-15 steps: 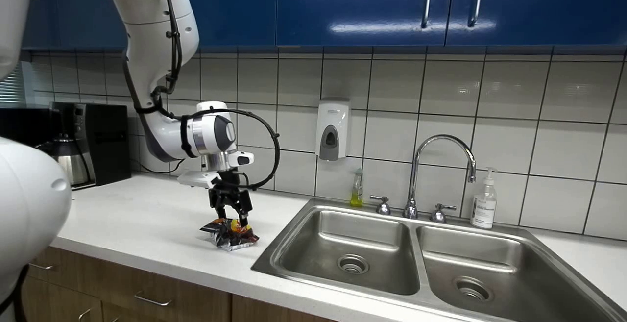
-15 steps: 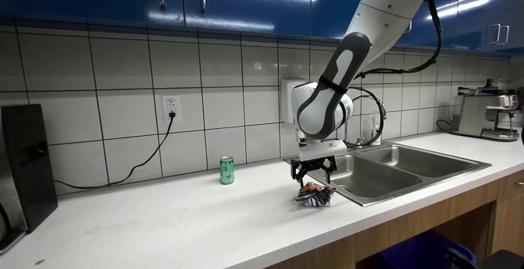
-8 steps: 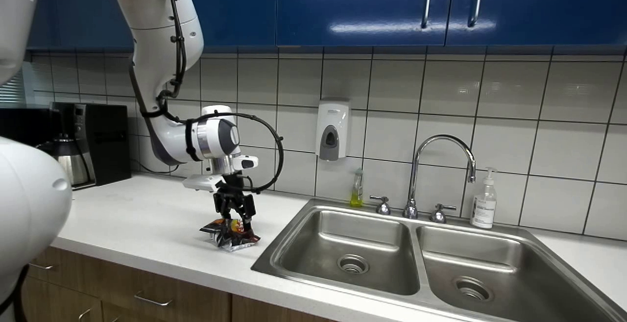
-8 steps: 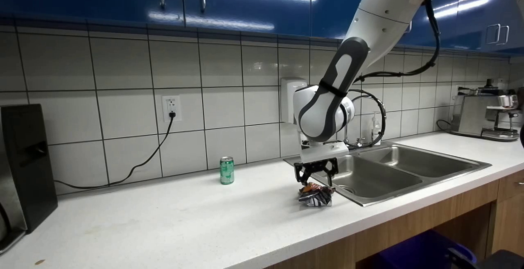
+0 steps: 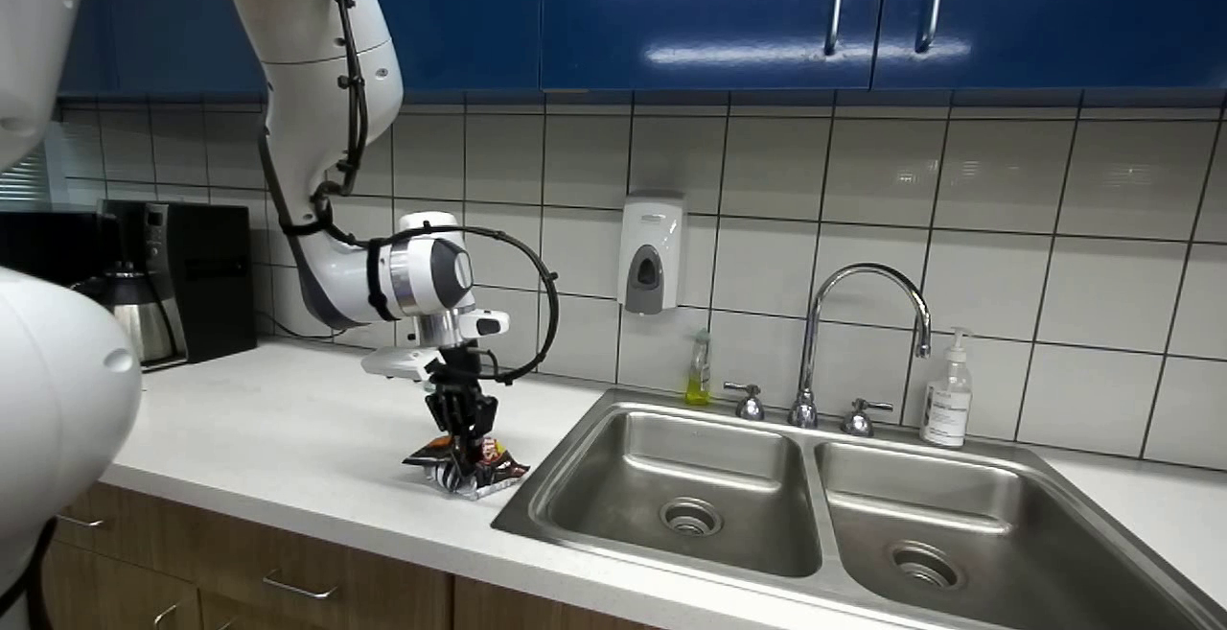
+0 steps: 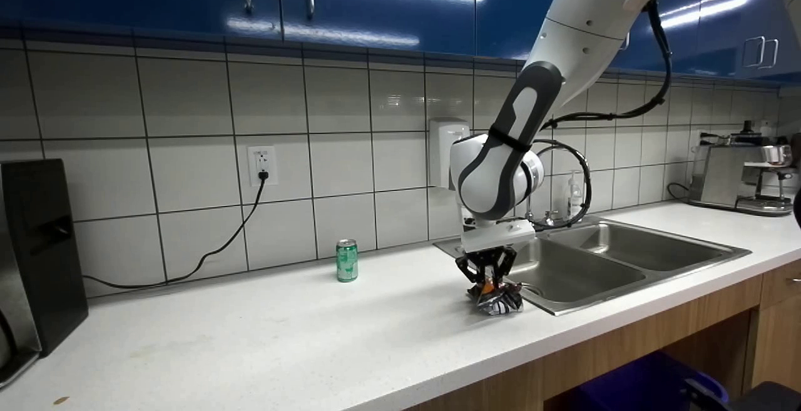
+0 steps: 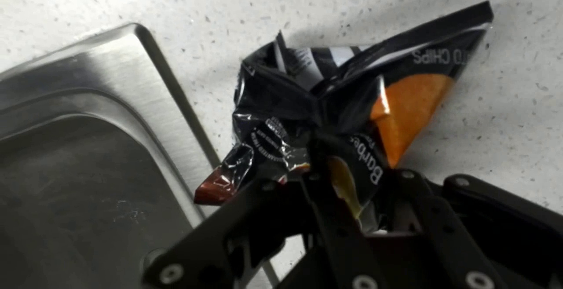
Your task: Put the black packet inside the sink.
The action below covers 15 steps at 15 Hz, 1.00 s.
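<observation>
The black packet (image 7: 281, 100), crinkled and glossy with orange, red and yellow patches, rests on the white counter (image 6: 281, 336) just beside the sink. My gripper (image 6: 491, 281) points down over it in both exterior views. Its fingers have drawn together with the middle of the packet (image 5: 498, 464) pinched between them, and folds bunch up around them. The fingertips are largely hidden by the packet. The steel sink (image 5: 652, 491) has two basins; the left, nearer one lies right next to the packet. In the wrist view the sink's rim corner (image 7: 140, 73) is close to the packet's red end.
Behind the sink rise a chrome faucet (image 5: 813, 342) with tap handles, a yellow-green soap bottle (image 5: 699, 376) and a pump bottle (image 5: 947, 405). A green can (image 6: 346, 261) stands near the tiled wall. A dark appliance (image 6: 44, 273) sits at the counter's far end.
The fingers came down and closed in on the packet from a wide stance. The packet shifted slightly toward the sink and bunched up.
</observation>
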{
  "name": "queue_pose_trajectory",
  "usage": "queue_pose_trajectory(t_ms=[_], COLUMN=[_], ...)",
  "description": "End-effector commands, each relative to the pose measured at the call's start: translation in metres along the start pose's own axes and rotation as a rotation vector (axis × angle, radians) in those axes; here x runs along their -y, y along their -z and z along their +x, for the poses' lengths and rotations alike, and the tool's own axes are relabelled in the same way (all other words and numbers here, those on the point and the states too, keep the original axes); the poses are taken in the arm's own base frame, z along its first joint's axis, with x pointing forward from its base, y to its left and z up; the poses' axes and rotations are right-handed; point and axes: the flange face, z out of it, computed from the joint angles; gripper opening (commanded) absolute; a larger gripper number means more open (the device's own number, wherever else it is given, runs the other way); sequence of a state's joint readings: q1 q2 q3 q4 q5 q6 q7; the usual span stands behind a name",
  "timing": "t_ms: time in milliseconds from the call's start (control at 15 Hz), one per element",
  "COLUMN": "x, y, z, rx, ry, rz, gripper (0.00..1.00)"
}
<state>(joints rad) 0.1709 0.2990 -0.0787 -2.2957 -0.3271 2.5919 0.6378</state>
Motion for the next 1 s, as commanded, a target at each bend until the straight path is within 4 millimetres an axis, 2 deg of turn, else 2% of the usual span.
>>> queue_pose_trajectory(t_ms=[0, 467, 933], x=[-0.001, -0.013, -0.050], y=[0.002, 0.014, 0.051], z=[0.004, 0.008, 0.026], rx=[-0.016, -0.105, -0.163], ry=[0.006, 0.138, 0.156], rz=[-0.010, -0.004, -0.027], gripper=[0.00, 0.00, 0.00])
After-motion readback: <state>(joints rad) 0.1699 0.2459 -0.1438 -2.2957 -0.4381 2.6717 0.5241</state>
